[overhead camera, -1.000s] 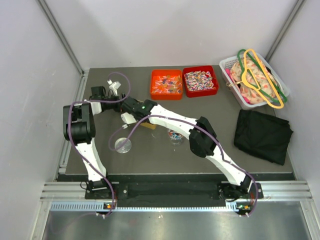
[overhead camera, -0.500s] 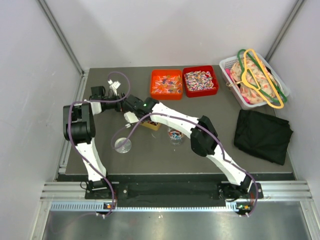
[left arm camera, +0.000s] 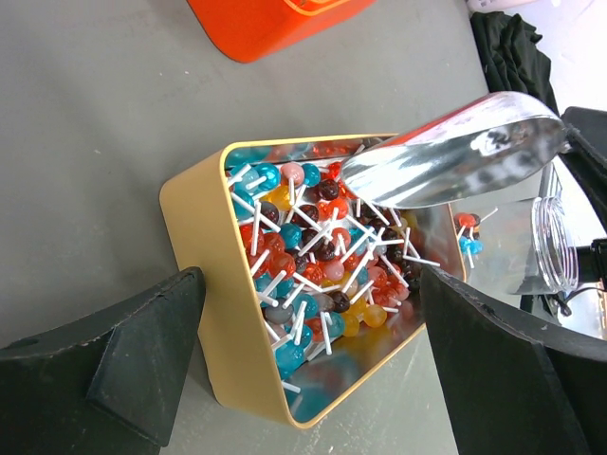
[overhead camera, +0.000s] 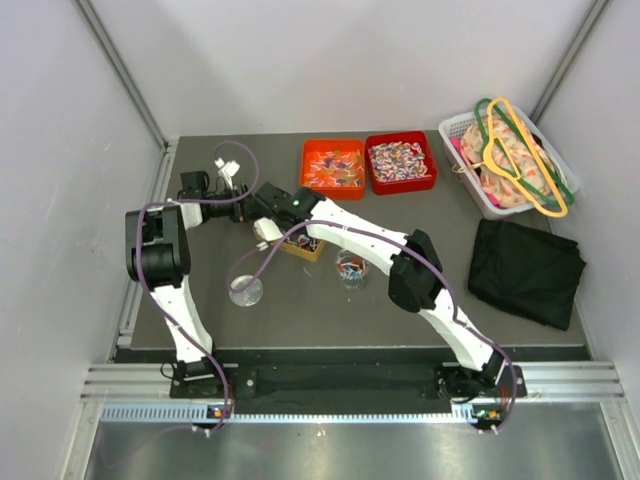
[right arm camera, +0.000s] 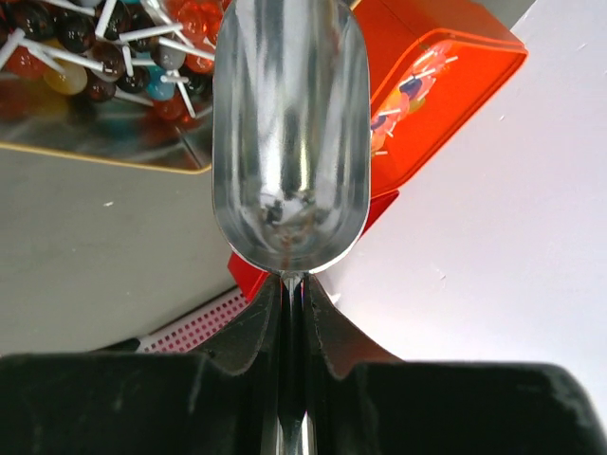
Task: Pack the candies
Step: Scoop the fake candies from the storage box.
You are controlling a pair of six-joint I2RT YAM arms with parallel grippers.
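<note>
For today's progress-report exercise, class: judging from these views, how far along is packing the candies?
Done: the clear jar stands open, its lid lying apart, a few coloured sweets inside. In hand: the right tool is shut on an empty metal scoop over the lollipops in the yellow tin, which the open left tool flanks. Left: the jar looks far from full; the red bin holds many candies.

Small twist-wrapped candies (overhead camera: 399,159) in shiny red, blue and white wrappers fill a red tray (overhead camera: 402,188) at the far side of the surface (overhead camera: 300,315). Tiny lollipops (left arm camera: 313,256) with white sticks and red, blue, orange and brown heads lie heaped in a yellow tin (left arm camera: 204,275). A few sweets (overhead camera: 350,268) sit inside a clear jar (overhead camera: 351,284).
</note>
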